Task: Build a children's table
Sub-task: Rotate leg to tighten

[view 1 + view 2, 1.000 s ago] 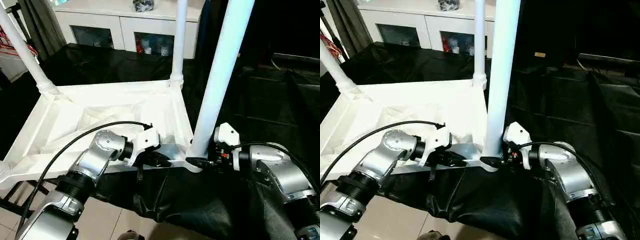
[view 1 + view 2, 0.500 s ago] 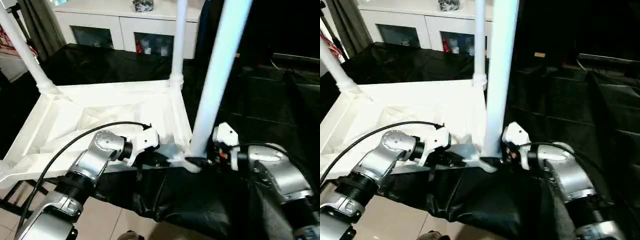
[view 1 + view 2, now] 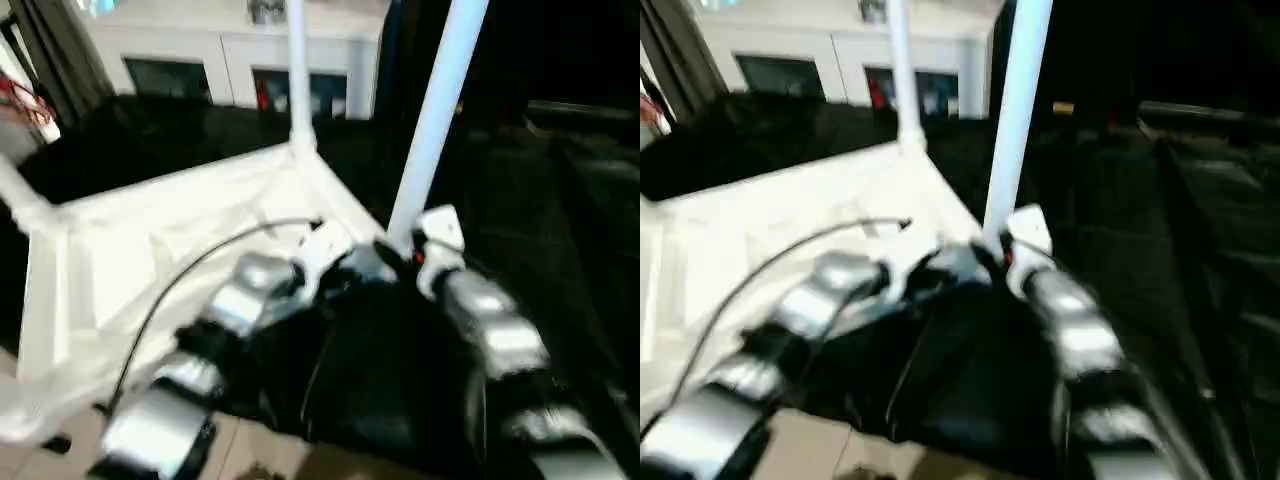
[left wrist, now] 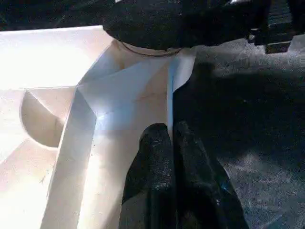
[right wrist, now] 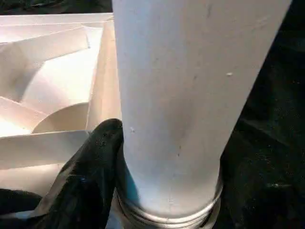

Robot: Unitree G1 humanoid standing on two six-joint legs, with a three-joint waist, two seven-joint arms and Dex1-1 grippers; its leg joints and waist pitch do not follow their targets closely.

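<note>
The white children's table top [image 3: 150,240] lies upside down on black cloth, ribs up. One leg [image 3: 297,70] stands in its far corner socket and another [image 3: 20,190] at the left. My right gripper [image 3: 400,250] is shut on the base of a third leg [image 3: 430,130], which stands in the near right corner socket; one black finger [image 5: 97,157] presses the tube [image 5: 190,95] just above its ringed end. My left gripper [image 4: 170,131] is shut on the thin rim [image 4: 169,95] beside that socket.
A white cabinet [image 3: 230,50] with glass doors stands behind the table. Black cloth [image 3: 520,200] covers the surface to the right and in front. Tiled floor [image 3: 250,450] shows below my left forearm.
The whole head picture has swung and blurred, so the camera has moved. Both grips stay as they were, right on the leg's base and left on the rim.
</note>
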